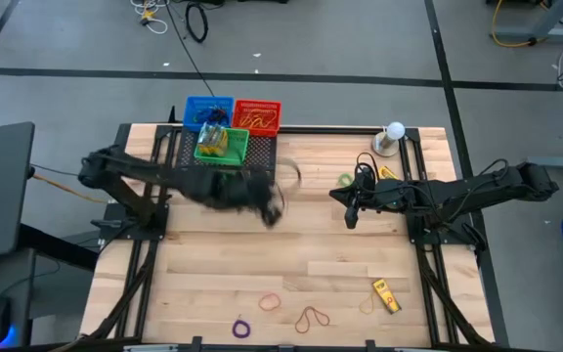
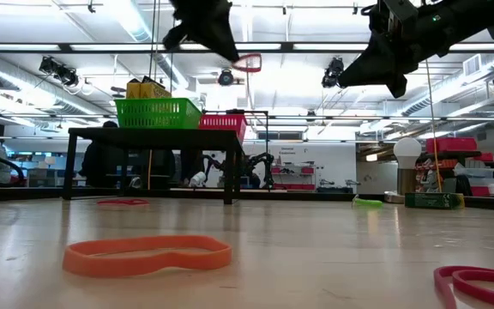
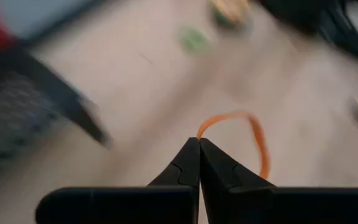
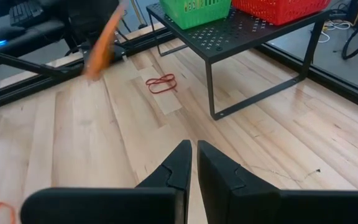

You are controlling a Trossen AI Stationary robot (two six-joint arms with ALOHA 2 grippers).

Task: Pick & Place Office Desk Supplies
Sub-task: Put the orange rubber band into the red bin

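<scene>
Above the table — left gripper point(image 3: 199, 142), orange band point(image 3: 253, 134)

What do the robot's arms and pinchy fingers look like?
Both arms are dark, almost black, built from jointed sections with thin dark cables running along them. The left gripper ends in two smooth black fingers that taper to sharp wedge tips on a flat black bar. The right gripper has the same pointed black fingers. No markings show.

Three baskets: blue point(image 1: 206, 110), red point(image 1: 257, 115), green point(image 1: 223, 145), several yellow crayon boxes point(image 1: 387, 295), two claws point(image 1: 274, 210) point(image 1: 351, 213)
</scene>
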